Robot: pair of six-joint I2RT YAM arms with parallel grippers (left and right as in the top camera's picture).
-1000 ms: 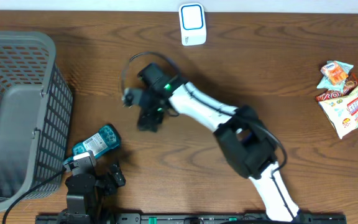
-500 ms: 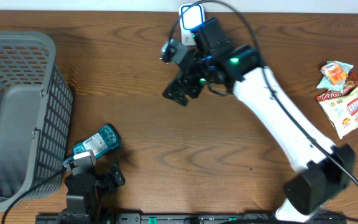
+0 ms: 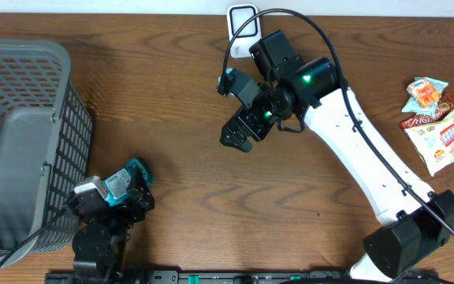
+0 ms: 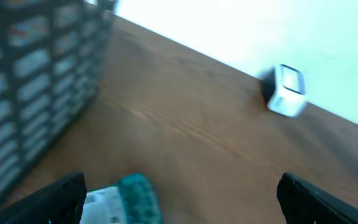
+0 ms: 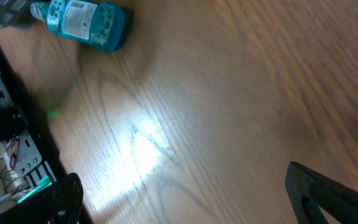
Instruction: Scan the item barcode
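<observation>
Right hand [image 3: 241,136] hangs wide open and empty, tipped down over bare desk [image 3: 172,95] at the end of its white arm, which stretches diagonally from the near right corner toward the middle of the far edge. A grey basket [image 3: 69,134] fills the left edge. Just beside it, at the near edge, the left arm sits folded low; the left hand [image 4: 179,186] is also spread wide, holding nothing, with the teal bottle [image 3: 124,180] lying on its side on the desk below. A white scanner [image 3: 243,20] stands at the far edge, just beyond the right hand.
</observation>
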